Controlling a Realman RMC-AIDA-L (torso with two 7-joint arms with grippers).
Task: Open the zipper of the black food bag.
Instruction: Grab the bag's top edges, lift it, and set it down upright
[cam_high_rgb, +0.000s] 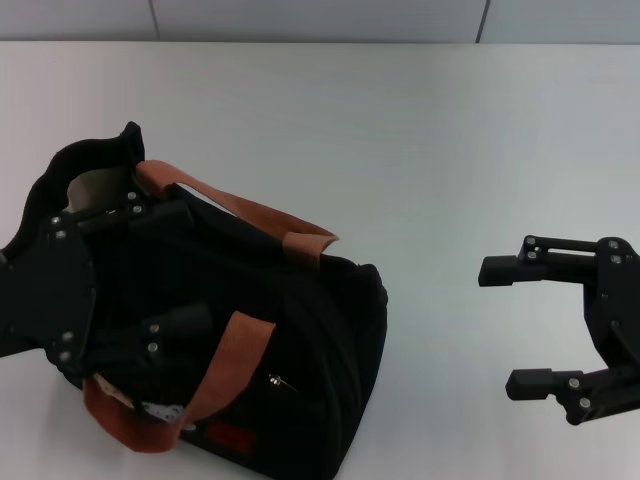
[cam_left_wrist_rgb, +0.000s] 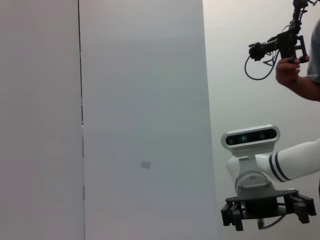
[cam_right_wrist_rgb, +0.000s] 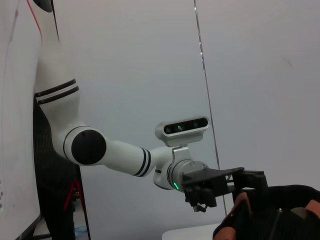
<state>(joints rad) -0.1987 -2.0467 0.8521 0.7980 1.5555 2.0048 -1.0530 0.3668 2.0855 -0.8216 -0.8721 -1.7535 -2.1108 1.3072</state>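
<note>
You are looking down at the black food bag (cam_high_rgb: 250, 350) sitting at the near left of the white table (cam_high_rgb: 420, 150), with its orange-brown handles (cam_high_rgb: 240, 215) flopping across its top. The left gripper (cam_high_rgb: 150, 270) is reaching over the bag's left part, its black body covering the bag's mouth there. One finger is lying by the far handle and the other by the near handle, so the jaws are standing wide apart over the fabric; they are not gripping anything. The zipper (cam_high_rgb: 322, 335) is running as a dark seam along the bag's top toward its right end. A small silver pull (cam_high_rgb: 281, 381) is showing on the near side, beside a red label (cam_high_rgb: 228, 436). The right gripper (cam_high_rgb: 515, 325) is hovering over bare table at the near right, well apart from the bag, jaws spread wide and holding nothing.
</note>
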